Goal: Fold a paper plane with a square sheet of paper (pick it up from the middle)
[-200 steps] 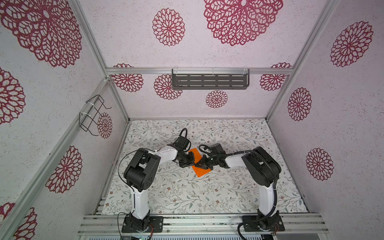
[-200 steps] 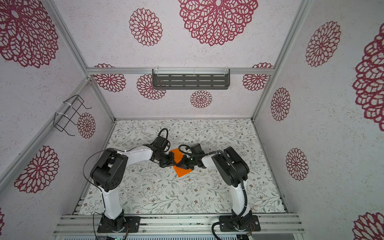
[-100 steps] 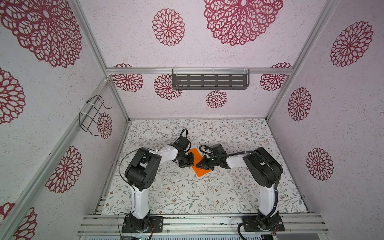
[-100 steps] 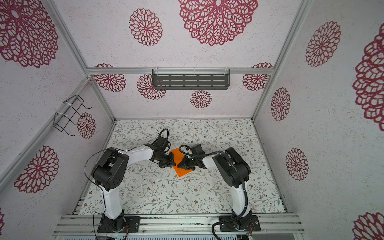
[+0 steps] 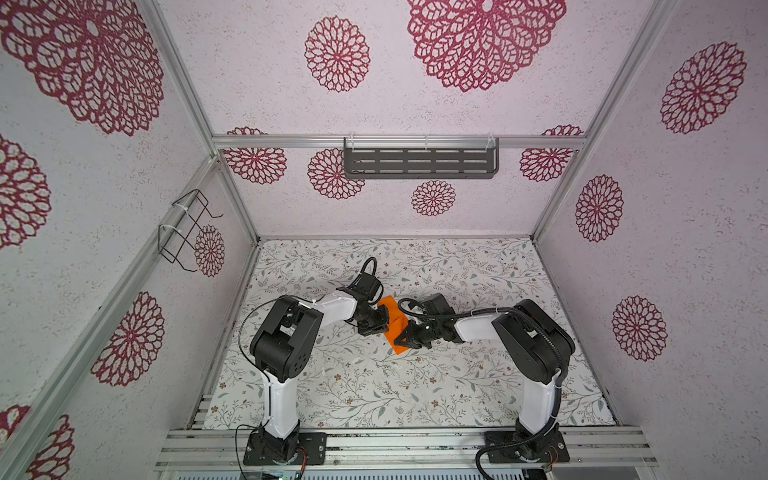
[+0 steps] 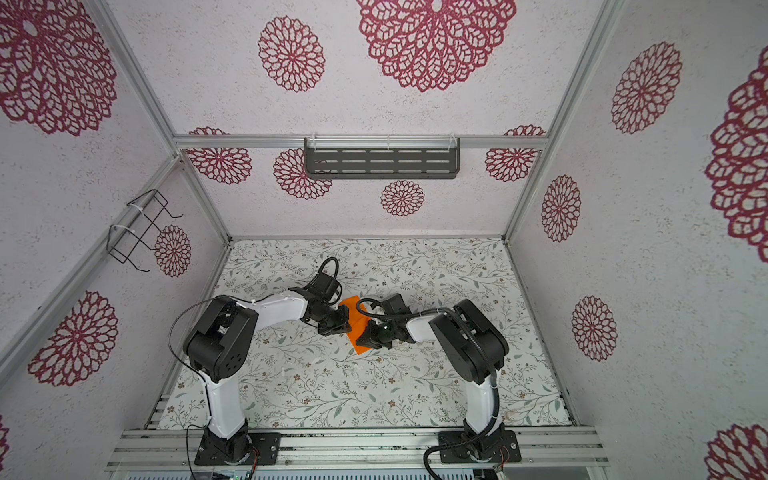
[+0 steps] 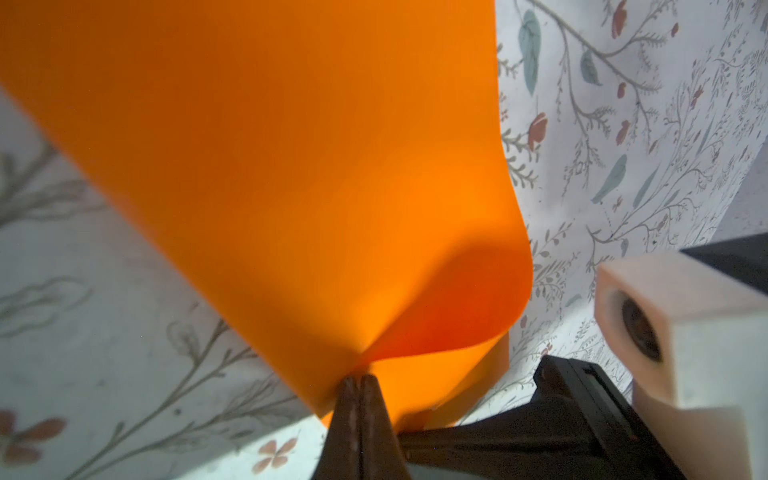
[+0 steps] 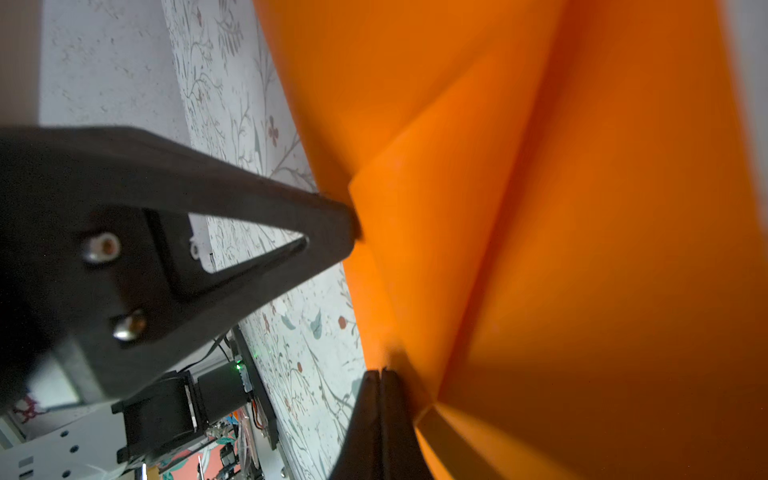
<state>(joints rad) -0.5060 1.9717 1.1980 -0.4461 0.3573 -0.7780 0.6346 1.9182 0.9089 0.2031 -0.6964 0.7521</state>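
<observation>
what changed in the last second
The right arm moved a little. The left hand and right hand each stay shut on the orange sheet, which lies partly folded between them. Nothing was newly taken or let go. The left arm sits where it was, but the paper's right side has folded in.

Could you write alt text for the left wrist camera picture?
A bright orange sheet of paper fills most of the view, curling where the shut left claw pinches it. Behind it lies a flower-patterned table.

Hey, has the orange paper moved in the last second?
Partly: the square sheet of paper has had its right side folded in, but keeps its lower corner over the same spot of the floral mat.
</observation>
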